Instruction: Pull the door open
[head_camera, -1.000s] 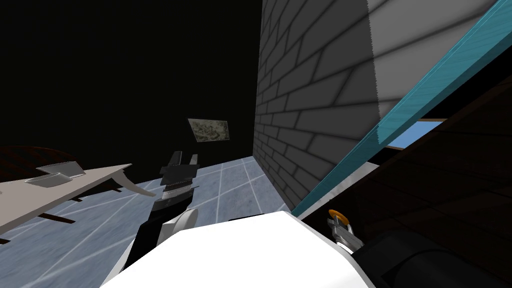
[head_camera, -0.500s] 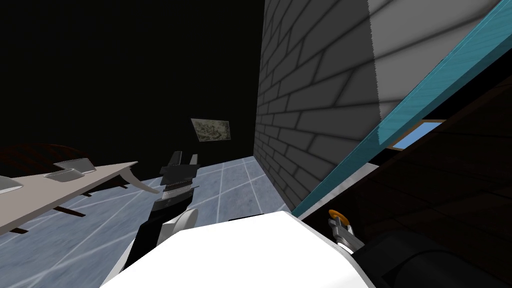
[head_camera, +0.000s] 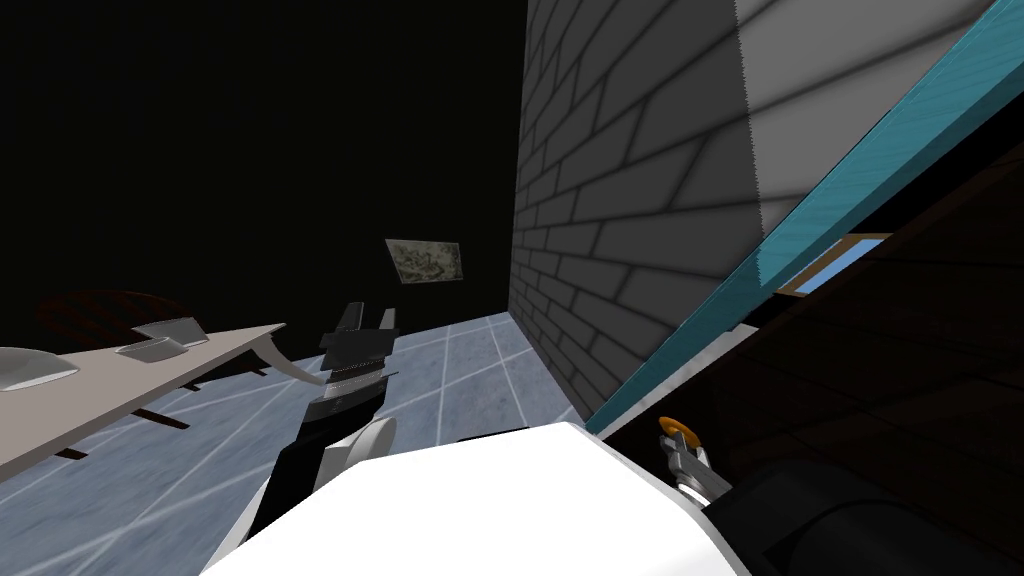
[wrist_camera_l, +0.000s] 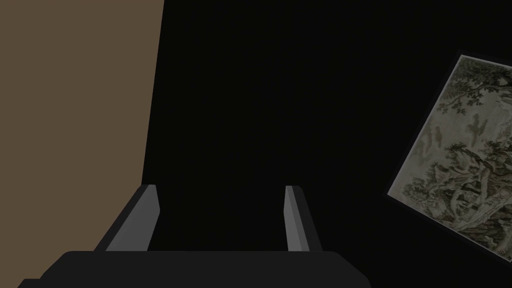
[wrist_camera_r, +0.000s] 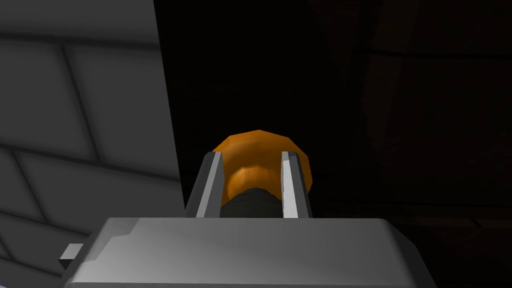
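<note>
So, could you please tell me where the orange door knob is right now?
The orange knob is gripped in the right pincer, on the dark door beside the grey brick wall; the head view shows it low on my right.

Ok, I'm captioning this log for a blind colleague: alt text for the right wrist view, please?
The right claw is shut on a round orange door knob, gripping it from both sides. Behind the knob is a very dark door panel, and a grey brick wall stands beside it.

Pale table (head_camera: 110, 390); grey trays (head_camera: 148, 349) atop.
</note>
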